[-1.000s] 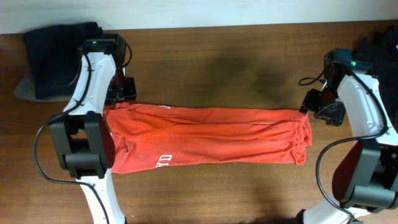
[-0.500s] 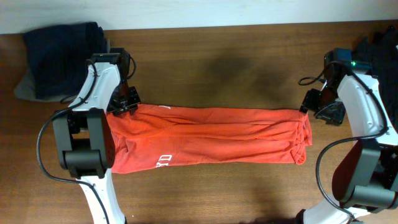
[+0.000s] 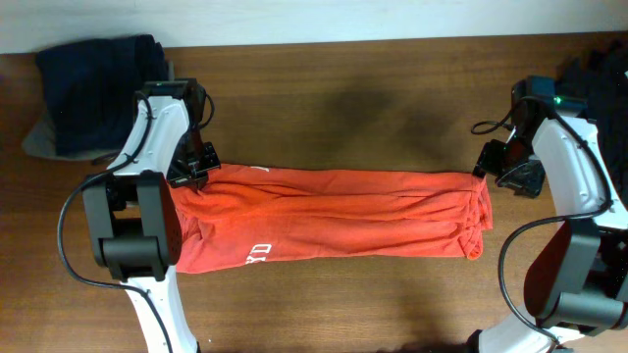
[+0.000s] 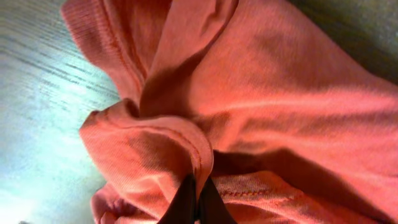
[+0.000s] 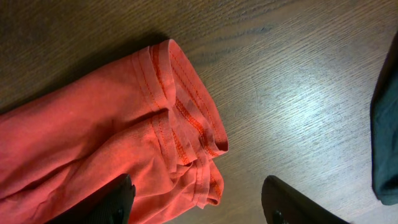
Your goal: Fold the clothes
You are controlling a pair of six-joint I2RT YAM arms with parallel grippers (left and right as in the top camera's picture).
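The orange-red T-shirt (image 3: pixel 324 216) lies as a long folded strip across the wooden table, white lettering (image 3: pixel 258 253) near its lower left. My left gripper (image 3: pixel 196 173) sits at the strip's upper left corner. In the left wrist view that gripper (image 4: pixel 198 200) is shut on a hemmed fold of the orange fabric (image 4: pixel 261 106). My right gripper (image 3: pixel 497 163) hovers by the strip's upper right end. Seen from the right wrist, it (image 5: pixel 202 205) stands open above the stitched hems (image 5: pixel 186 118), nothing between its fingers.
A navy garment (image 3: pixel 98 78) lies piled at the back left corner with grey cloth (image 3: pixel 34 137) under it. Dark clothing (image 3: pixel 603 69) sits at the back right and shows as a dark edge (image 5: pixel 387 143) in the right wrist view. The table (image 3: pixel 343 108) is bare wood.
My left gripper shifted back toward me onto the shirt's upper left corner and shut on the fabric. The right arm has not moved.
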